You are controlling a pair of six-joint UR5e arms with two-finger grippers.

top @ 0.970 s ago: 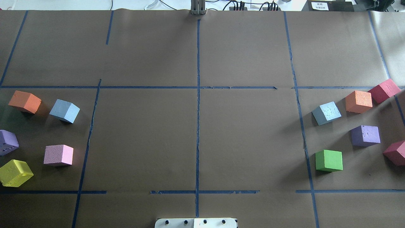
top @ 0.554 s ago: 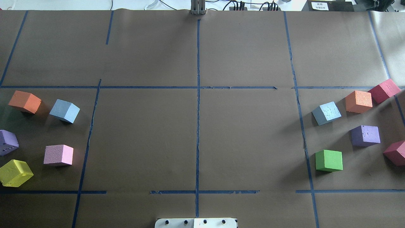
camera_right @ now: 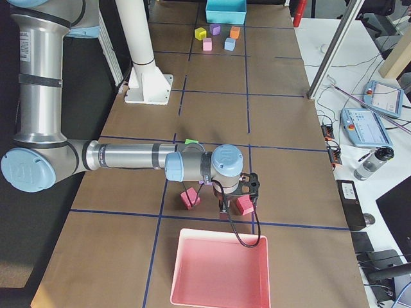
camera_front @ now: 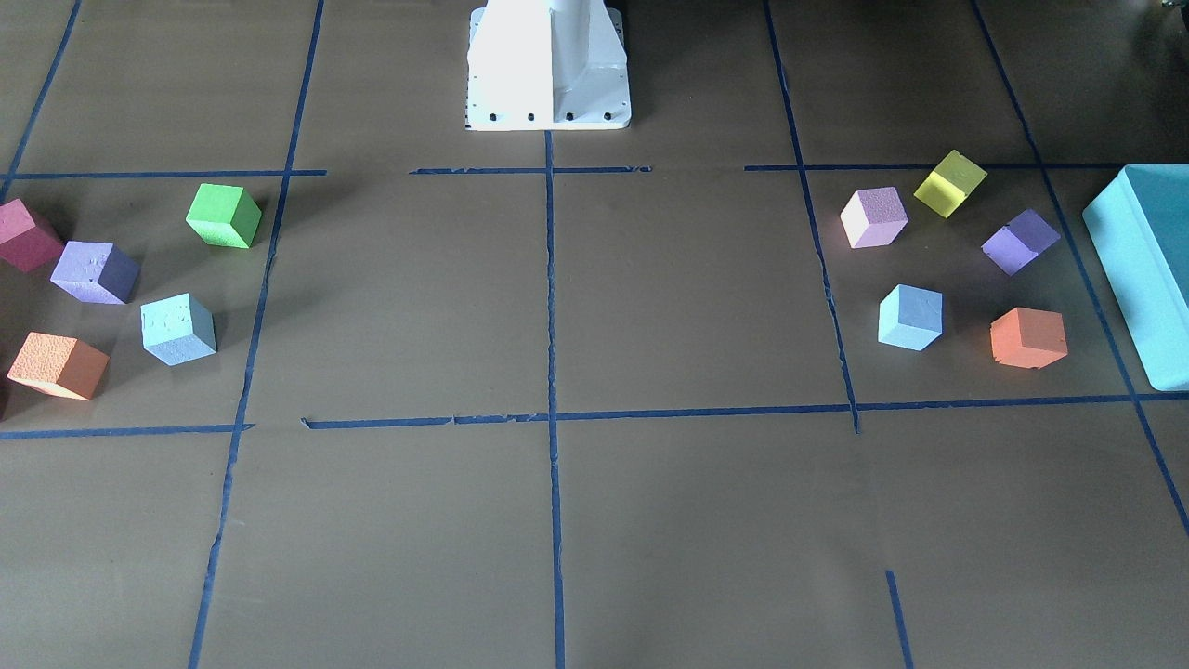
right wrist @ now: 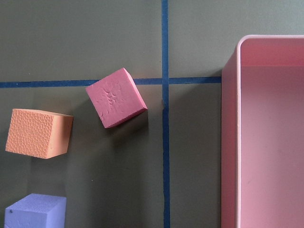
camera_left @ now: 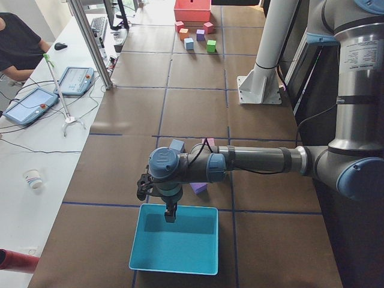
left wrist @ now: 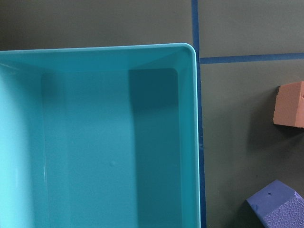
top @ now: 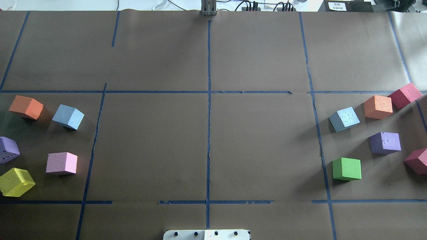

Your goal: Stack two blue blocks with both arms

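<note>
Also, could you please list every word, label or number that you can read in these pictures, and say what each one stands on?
White label on the black box at the table's far edge: printed, but too small to read.
Tablet screen on the side bench: blurred, unreadable.
Pink tray and teal tray: no print visible.
Nothing can be quoted.

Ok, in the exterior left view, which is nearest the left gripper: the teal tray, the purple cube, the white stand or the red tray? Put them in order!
1. teal tray, right under the left gripper.
2. purple cube, just past the tray.
3. white stand, about midway along the table.
4. red tray, at the far end.
</note>
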